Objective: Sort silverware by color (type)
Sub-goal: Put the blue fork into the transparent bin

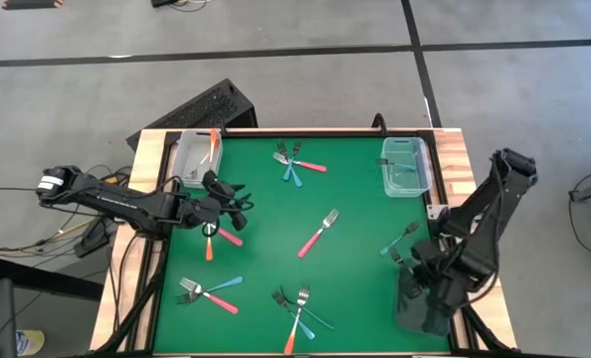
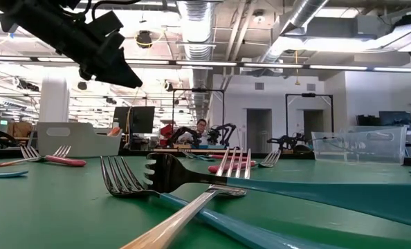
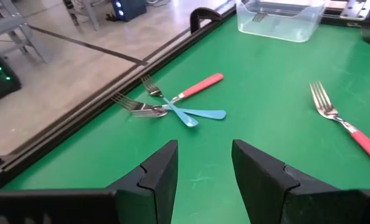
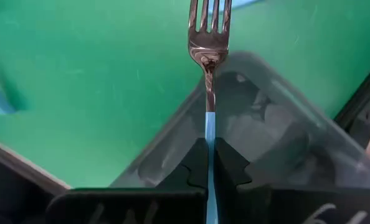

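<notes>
My counter (image 1: 365, 199) is a green mat framed in pale wood, standing on a grey floor crossed by dark tape lines; level across it the room behind is a large workshop with ceiling ducts, screens and a person seated far back. The silverware lies in loose groups: a pink-and-blue cluster (image 1: 295, 164) near the far edge, a single pink fork (image 1: 317, 233) in the middle, a pink and blue pair (image 1: 208, 290) near the front on the left, and an orange-and-blue cluster (image 1: 297, 308) at the front centre. A light grey bin (image 1: 194, 157) at the far left corner holds an orange fork (image 1: 214, 147), and a clear bin (image 1: 407, 165) sits at the far right. My left gripper (image 1: 238, 202) hovers over the left part of the mat with its fingers (image 3: 157, 180) spread apart and nothing between them, an orange fork and a pink one lying just below it. My right gripper (image 1: 413, 261) is at the right edge, fingers pressed together and pinching the handle of a blue fork (image 4: 208, 74), whose tines point away from me over a dark bin (image 1: 423, 303); whether the fork touches that bin I cannot quite tell.
</notes>
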